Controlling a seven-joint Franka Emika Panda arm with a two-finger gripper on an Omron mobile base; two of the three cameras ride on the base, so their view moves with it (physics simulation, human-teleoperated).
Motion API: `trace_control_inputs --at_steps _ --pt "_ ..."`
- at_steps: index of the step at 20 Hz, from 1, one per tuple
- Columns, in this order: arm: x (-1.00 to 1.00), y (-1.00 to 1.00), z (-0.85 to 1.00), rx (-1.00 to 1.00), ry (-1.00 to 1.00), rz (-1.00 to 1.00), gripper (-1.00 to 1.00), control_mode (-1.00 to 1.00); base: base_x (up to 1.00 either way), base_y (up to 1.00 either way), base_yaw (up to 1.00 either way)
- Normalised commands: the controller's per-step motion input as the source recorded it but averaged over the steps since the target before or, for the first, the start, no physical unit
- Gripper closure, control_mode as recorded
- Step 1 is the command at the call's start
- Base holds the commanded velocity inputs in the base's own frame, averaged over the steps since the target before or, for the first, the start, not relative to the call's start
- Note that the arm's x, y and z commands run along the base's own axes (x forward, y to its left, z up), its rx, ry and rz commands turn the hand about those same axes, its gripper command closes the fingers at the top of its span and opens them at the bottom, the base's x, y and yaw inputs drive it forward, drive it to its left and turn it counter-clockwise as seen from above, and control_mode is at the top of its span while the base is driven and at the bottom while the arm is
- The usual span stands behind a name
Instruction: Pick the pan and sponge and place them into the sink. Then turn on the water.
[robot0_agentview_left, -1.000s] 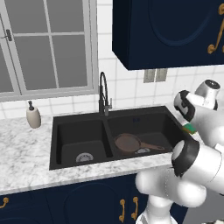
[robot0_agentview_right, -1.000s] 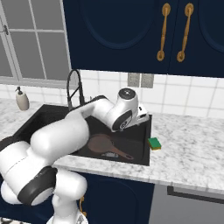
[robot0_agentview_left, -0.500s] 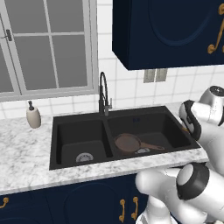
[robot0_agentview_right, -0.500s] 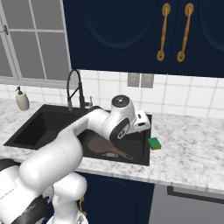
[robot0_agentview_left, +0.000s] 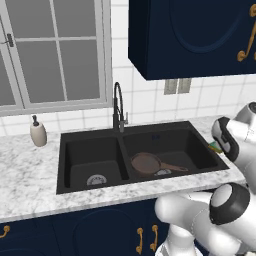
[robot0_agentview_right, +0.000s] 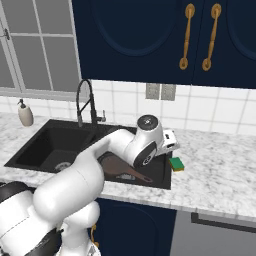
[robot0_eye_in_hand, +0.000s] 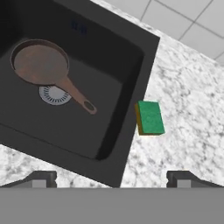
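The reddish-brown pan (robot0_eye_in_hand: 39, 63) lies in the right basin of the black sink (robot0_eye_in_hand: 114, 74), its handle pointing toward the sink's right wall; it also shows in the base views (robot0_agentview_left: 146, 162) (robot0_agentview_right: 119, 168). The green sponge (robot0_eye_in_hand: 150, 117) lies flat on the marble just right of the sink rim (robot0_agentview_right: 176, 163) (robot0_agentview_left: 216, 146). My gripper (robot0_eye_in_hand: 111, 178) hovers open over the sink's right rim, a little short of the sponge, with nothing between its fingers. The black faucet (robot0_agentview_left: 118, 106) stands behind the divider; water is out of view.
A cream soap dispenser (robot0_agentview_left: 37, 133) stands on the counter left of the sink. Marble counter (robot0_eye_in_hand: 192, 109) stretches right of the sponge up to the tiled wall. Dark blue cabinets (robot0_agentview_right: 150, 40) hang above. My own arm (robot0_agentview_right: 115, 150) crosses over the right basin.
The arm has swung right, carrying the hand from above the right basin to the sink's right rim near the sponge. Pan and sponge have not moved. Jaws stay open.
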Motion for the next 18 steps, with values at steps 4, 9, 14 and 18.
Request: trace_control_inputs --at_steps 4,9,14,18 --pt "0.04 -0.33 -0.05 0.0 0.01 0.09 -1.0 -1.0 0.0 0.0 0.0" --pt "0.18 -0.15 -0.19 0.0 0.04 0.01 -1.0 -1.0 0.0 0.0 0.0" --pt "0.24 -0.03 -0.27 0.0 0.08 0.0 -1.0 -1.0 0.0 0.0 0.0" --pt "0.29 -0.09 -0.28 0.0 0.08 0.0 -1.0 -1.0 0.0 0.0 0.0"
